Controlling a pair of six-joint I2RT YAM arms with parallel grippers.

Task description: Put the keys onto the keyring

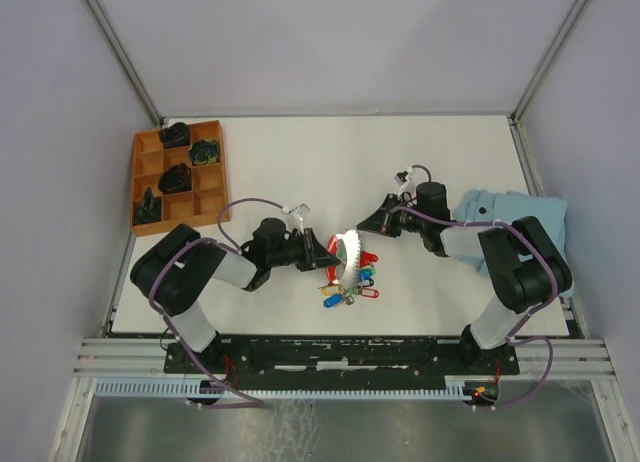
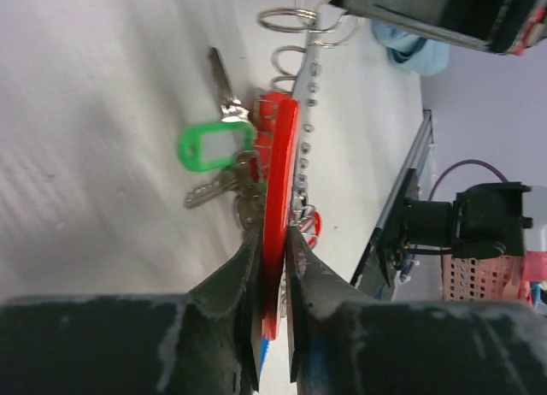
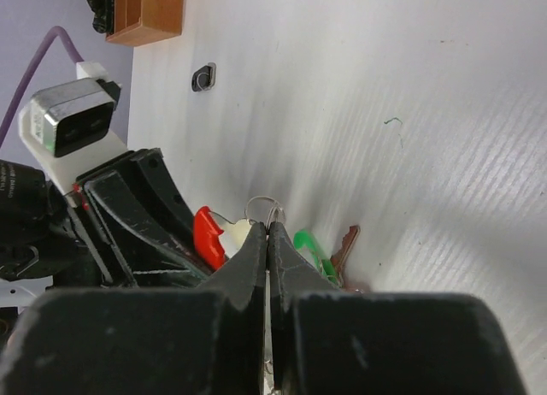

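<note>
The keyring (image 1: 347, 248) hangs between my two grippers above the table. My left gripper (image 1: 327, 251) is shut on its curved red strap (image 2: 279, 168), which stands edge-on between the fingers. My right gripper (image 1: 369, 225) is shut on a small wire ring (image 3: 266, 209) at the end of the grey strip. The keys (image 1: 352, 285) hang in a cluster under the strap, with blue, red and yellow tags showing. A green-tagged key (image 2: 212, 147) lies against the strap. The green tag (image 3: 311, 250) and red strap (image 3: 208, 234) also show in the right wrist view.
An orange compartment tray (image 1: 178, 177) with black parts stands at the back left. A light blue cloth (image 1: 512, 218) lies at the right edge. A small black cylindrical piece (image 3: 203, 77) lies on the white table beyond the grippers.
</note>
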